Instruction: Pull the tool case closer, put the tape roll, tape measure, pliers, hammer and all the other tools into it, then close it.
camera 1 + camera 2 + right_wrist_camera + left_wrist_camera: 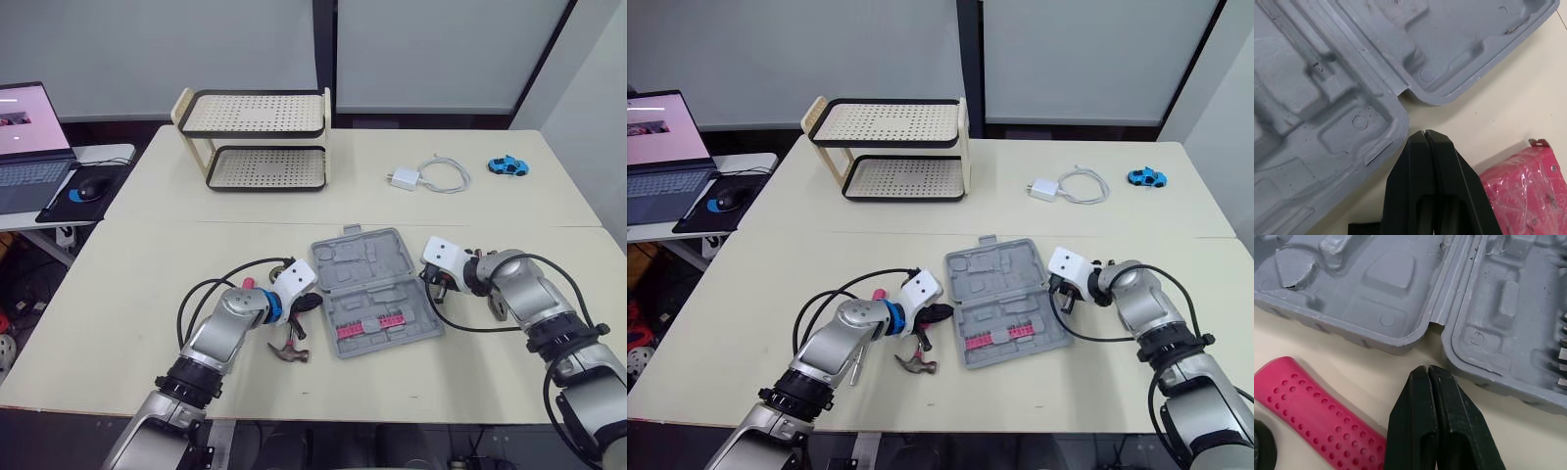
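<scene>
Left gripper pinched shut on nothing, just beside the open tool case.
Its black fingers press together close to the hinge notch on the case's left edge. A pink dotted handle lies beside them, and a hammer lies nearer on the tabletop. The case is grey moulded plastic, lying flat between both arms, with pink bits in its near half. The right gripper, also closed and empty, sits at the case's right edge.
</scene>
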